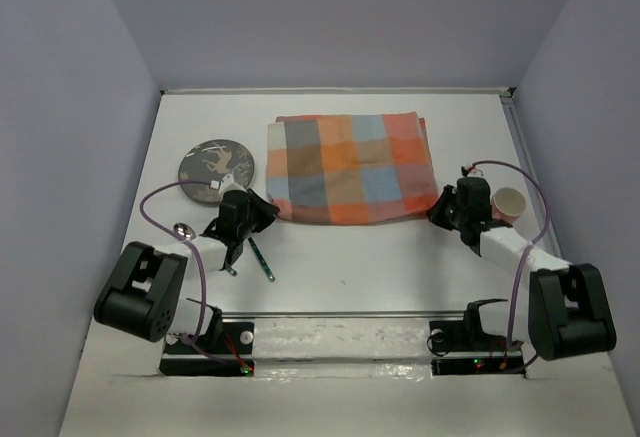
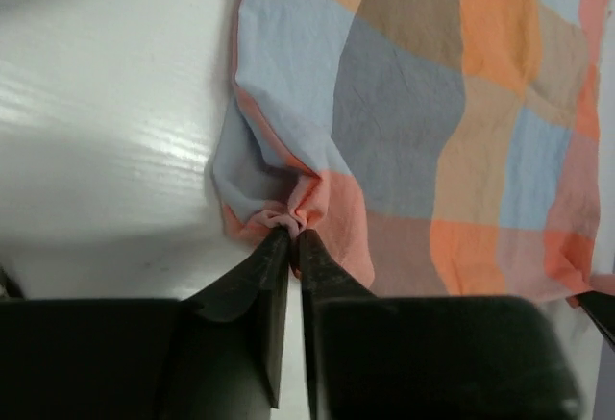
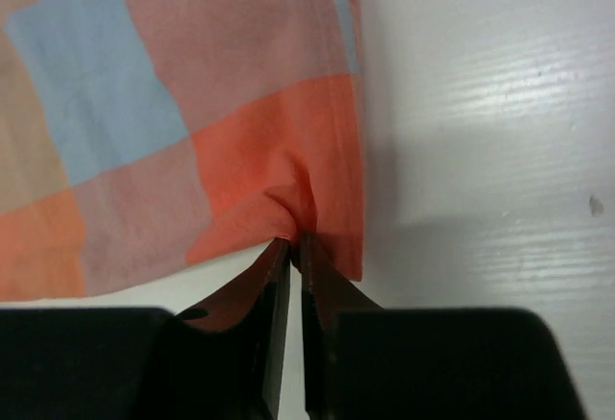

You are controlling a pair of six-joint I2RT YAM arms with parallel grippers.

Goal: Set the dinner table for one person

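l end effector (image 2: 295, 235), r end effector (image 3: 295, 240), pinching cloth (image 1: 350, 167) corners

Big plain white table (image 1: 350, 262) here, with an orange-and-blue checkered cloth (image 1: 350, 169) spread out toward the far side, both near corners a bit bunched up. Just left of the cloth sits a dark round plate (image 1: 217, 166) with a pale pattern on it. Off the cloth's near-left corner lie a spoon (image 1: 184, 229) and a thin teal-handled utensil (image 1: 262, 259), fork or knife, can't tell. A small pinkish cup (image 1: 510, 202) stands upright right of the cloth.
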